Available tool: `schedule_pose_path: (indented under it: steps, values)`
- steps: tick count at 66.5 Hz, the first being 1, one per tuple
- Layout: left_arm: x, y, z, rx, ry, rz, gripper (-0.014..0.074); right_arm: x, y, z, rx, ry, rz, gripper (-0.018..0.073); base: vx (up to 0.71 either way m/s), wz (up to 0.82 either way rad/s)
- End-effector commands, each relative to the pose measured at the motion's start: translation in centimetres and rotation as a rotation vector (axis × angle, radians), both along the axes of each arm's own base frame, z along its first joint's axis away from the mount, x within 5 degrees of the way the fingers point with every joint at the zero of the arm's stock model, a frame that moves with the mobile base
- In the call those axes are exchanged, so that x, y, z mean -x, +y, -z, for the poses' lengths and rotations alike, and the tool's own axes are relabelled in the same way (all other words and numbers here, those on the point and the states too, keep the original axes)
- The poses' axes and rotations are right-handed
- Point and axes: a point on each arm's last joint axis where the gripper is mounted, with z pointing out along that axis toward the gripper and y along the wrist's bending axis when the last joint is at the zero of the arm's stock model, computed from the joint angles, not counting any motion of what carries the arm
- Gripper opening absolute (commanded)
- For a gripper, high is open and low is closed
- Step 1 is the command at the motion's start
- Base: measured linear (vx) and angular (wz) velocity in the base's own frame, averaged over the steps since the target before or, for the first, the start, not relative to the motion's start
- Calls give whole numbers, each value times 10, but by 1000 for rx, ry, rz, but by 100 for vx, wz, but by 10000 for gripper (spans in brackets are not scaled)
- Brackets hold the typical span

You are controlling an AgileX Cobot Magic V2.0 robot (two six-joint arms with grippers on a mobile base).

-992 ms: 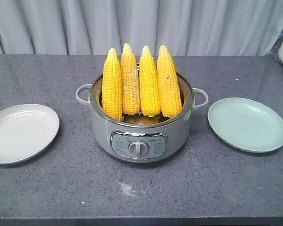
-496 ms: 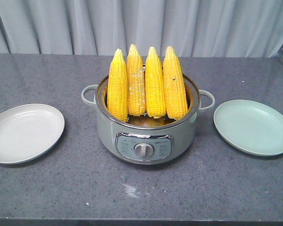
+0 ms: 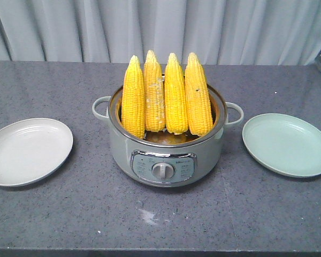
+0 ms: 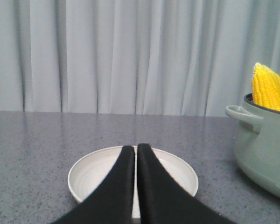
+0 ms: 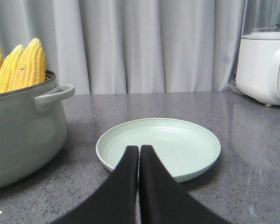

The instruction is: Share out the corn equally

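Observation:
Several yellow cobs of corn (image 3: 166,99) stand upright, tips up, in a grey-green electric pot (image 3: 166,160) at the table's middle; they also show as corn (image 4: 269,88) and corn (image 5: 23,67) at the edges of the wrist views. A white plate (image 3: 29,151) lies left of the pot, a pale green plate (image 3: 288,143) right of it; both hold nothing. My left gripper (image 4: 136,148) is shut and empty, in front of the white plate (image 4: 88,172). My right gripper (image 5: 139,148) is shut and empty, in front of the green plate (image 5: 177,140). Neither gripper shows in the front view.
The pot has side handles (image 3: 100,107) and a front dial (image 3: 162,171). A white appliance (image 5: 263,65) stands at the far right of the grey table (image 3: 69,214). A grey curtain hangs behind. A pale smear (image 3: 144,215) marks the tabletop near the front edge.
One second ago the front view was framed a little to the right and lower; since half a second ago nothing has moved. Corn, pot and plates keep their places.

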Motion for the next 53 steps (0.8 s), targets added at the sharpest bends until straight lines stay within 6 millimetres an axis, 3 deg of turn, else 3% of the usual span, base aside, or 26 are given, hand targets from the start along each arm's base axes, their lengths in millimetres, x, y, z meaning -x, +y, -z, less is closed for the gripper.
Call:
schedule_pose_path:
  steps: [1, 16, 21, 32, 40, 53]
  values:
    - [3, -1, -8, 5, -118, 10, -6, 1, 0, -7, 5, -104, 1, -11, 0, 0]
    - [6, -1, -22, 22, -169, 15, -6, 1, 0, -13, -77, -121, -3, -11, 0, 0]
    - [10, -1, -41, 23, -189, 11, -6, 2, 0, -21, -88, -118, -4, -11, 0, 0]
    - [14, 1, -91, 21, -173, -1, -6, 4, 0, -59, -64, -103, -3, -11, 0, 0]
    - [-2, 1, -126, 12, -50, -15, -6, 0, 0, -91, 0, -19, 0, -11, 0, 0]
    - [-50, 3, -180, -11, 225, -40, -6, -21, 0, -144, 6, 192, -3, -11, 0, 0]
